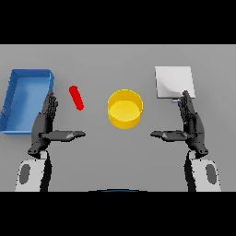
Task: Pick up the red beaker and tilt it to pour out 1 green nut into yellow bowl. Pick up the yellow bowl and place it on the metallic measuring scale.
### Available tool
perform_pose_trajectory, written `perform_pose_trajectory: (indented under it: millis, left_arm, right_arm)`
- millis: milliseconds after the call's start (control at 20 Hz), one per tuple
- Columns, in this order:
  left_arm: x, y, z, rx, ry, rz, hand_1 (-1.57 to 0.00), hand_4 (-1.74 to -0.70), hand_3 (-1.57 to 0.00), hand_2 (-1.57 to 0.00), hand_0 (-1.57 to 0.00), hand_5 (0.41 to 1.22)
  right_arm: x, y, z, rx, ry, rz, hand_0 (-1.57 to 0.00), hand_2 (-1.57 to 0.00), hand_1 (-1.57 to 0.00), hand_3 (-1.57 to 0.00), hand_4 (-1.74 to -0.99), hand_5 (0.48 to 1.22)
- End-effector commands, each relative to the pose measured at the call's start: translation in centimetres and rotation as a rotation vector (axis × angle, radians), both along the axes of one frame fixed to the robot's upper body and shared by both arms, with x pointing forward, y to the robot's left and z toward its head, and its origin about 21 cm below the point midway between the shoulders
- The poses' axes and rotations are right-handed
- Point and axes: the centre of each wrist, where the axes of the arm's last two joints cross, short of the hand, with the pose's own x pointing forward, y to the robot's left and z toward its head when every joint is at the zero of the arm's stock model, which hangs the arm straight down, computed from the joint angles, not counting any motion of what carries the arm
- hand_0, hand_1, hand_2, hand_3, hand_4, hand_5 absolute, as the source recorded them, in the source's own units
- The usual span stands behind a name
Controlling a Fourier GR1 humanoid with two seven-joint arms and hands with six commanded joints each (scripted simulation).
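Grey table (115, 156) holds yellow bowl (125, 109) between red beaker (76, 97) and scale (174, 82).

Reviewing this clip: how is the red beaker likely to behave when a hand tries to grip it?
The red beaker looks slim and rounded, so it may tip or slip if nudged. It appears small beside the left hand, so probably light. Seemingly standing upright on the table, it might need a pinch.

tray (25, 99) far left; beaker (76, 97) right of it; bowl (125, 109) centre; scale (174, 82) right

no readable text, labels, numbers or signs anywhere
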Motion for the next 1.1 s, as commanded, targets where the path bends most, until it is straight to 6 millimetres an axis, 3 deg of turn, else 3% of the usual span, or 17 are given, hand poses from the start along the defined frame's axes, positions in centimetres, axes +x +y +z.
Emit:
perform_pose_trajectory:
  millis: [0,250,400,650,900,1050]
  left_arm:
    - [-0.1,0.0,0.0,-0.001,-0.002,0.001,0.0,-1.2,0.0,0.0,0.0,0.677]
    - [-1.0,0.1,0.1,-0.004,-0.017,-0.003,0.0,-1.2,0.0,0.0,0.0,0.677]
    - [-2.7,0.4,1.0,0.124,-0.054,-0.07,0.0,-1.2,0.0,0.0,0.0,0.677]
    - [-3.4,0.0,1.6,0.156,-0.022,-0.084,0.0,-1.18,0.0,0.0,0.0,0.66]
    - [-2.6,-0.7,1.0,0.167,0.017,-0.096,0.0,-1.18,0.0,0.0,0.0,0.658]
    - [-0.6,-1.0,0.8,0.18,0.03,-0.089,0.0,-1.2,0.0,0.0,0.0,0.659]
  right_arm:
    - [0.0,0.0,0.0,0.0,0.0,-0.001,0.0,0.0,0.0,0.0,-1.177,0.572]
    - [0.4,0.2,-0.1,-0.003,0.009,-0.004,0.0,0.0,0.0,0.0,-1.177,0.572]
    - [-0.7,-0.3,0.5,-0.216,-0.067,0.035,0.0,0.0,0.0,0.0,-1.183,0.576]
    - [-1.0,0.2,1.3,-0.23,-0.081,0.066,0.0,0.0,0.0,0.0,-1.206,0.585]
    - [-0.8,-0.6,1.4,-0.185,-0.097,0.084,0.0,0.0,0.0,0.0,-1.284,0.618]
    - [-0.7,-0.7,1.4,-0.189,-0.104,0.097,0.0,0.0,0.0,0.0,-1.291,0.623]
